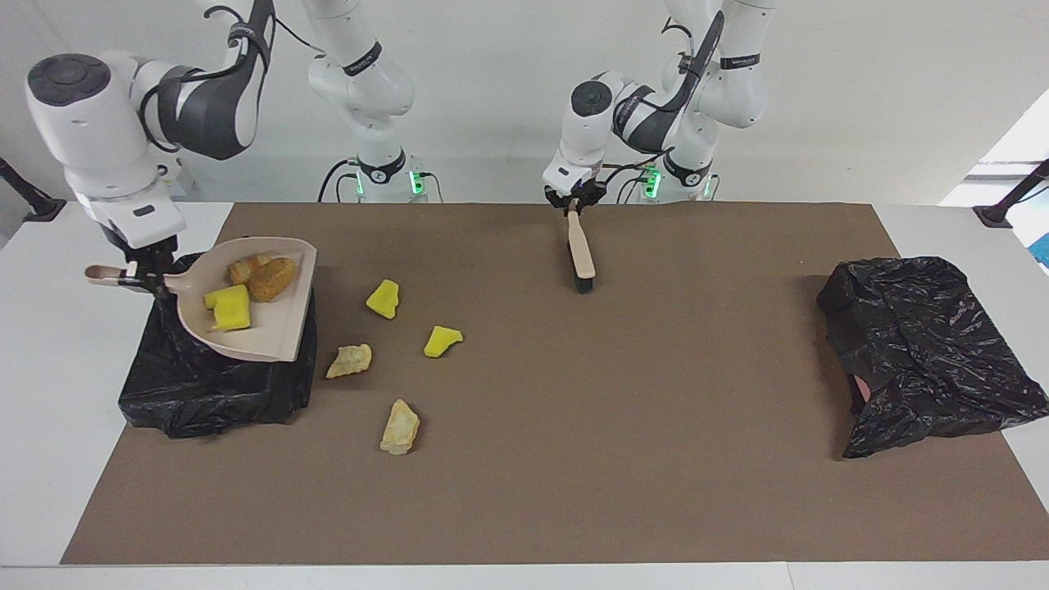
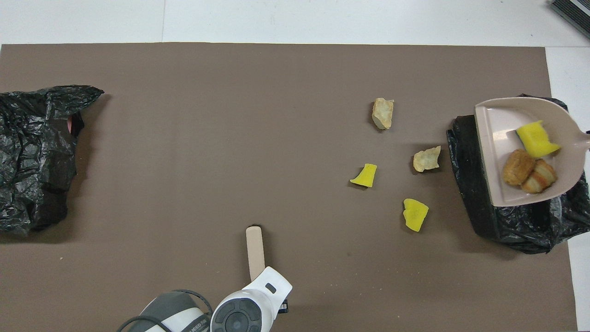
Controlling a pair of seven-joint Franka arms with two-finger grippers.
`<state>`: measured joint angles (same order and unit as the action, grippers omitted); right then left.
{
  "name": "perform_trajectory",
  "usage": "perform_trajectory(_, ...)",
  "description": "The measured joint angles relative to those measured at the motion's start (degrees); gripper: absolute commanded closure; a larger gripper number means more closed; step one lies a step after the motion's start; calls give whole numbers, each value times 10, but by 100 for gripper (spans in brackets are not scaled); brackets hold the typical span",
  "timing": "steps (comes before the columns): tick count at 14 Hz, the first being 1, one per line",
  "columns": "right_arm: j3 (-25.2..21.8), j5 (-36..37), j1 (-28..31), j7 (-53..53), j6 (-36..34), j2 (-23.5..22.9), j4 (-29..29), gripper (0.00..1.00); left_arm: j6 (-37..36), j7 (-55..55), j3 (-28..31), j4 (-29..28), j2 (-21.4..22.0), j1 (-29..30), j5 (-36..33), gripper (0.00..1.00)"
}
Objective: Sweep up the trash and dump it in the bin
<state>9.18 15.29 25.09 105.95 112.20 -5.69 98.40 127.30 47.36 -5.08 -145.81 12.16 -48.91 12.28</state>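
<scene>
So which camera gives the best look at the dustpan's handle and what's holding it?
The facing view: the right gripper is clamped on the dustpan handle over the black bin. The overhead view cuts the handle off at its edge and leaves that gripper out.
</scene>
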Motion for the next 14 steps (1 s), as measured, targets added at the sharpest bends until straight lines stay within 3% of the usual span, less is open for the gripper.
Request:
perform_trajectory(3,-1,18,36,42,96,17,52,100,2,0,6,20,0,30,0,0)
perform_trajectory(6,1,107,37,30,155,36,104,100,-1,-22,10,74,-17,92,-1,0)
perform_trajectory(10,4,273,0,-121,160,46,144,100,-22,-97,14,175,-88,172,-1,0)
perform_trajectory(14,5,390,-41,-226,128,51,171,100,-22,-268,15,221,-118,263,-8,0)
